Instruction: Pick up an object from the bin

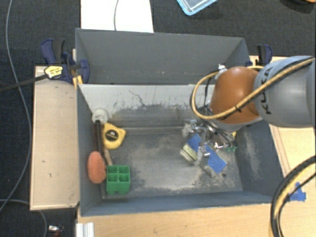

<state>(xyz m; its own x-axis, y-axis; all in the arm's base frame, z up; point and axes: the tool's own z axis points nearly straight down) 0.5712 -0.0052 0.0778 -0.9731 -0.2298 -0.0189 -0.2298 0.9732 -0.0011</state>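
1. Gripper (205, 146) is down low over the bin floor, under the arm's orange cover (236, 95). From my screen I cannot tell how wide it stands, nor whether it has hold of anything.
2. Right at it lies a small cluster. A blue flat piece (215, 165) sits just beside it on the camera's side. A second blue piece (193, 141) lies close against it on the side away from the arm, and a pale block (188, 154) is just beside that one. I take one of the blue pieces to be the pick, though I cannot say which.
3. My reading of the step: the gripper is at grasp height and the grasp itself is in hand. Nothing looks lifted clear of the floor.
4. The next move, as I judge it, is to close on one piece alone and then rise straight up. I would watch that the packed neighbours neither come along nor get knocked aside.
5. Well apart from the gripper, across bare floor on the side away from the arm, lie four more things. They are a yellow tape measure (112, 136), a dark stick with a pale round end (98, 132), an orange-red oval thing (96, 167) and a green block (118, 178).
6. Farthest out, the bin (163, 58) rises in grey walls all round.
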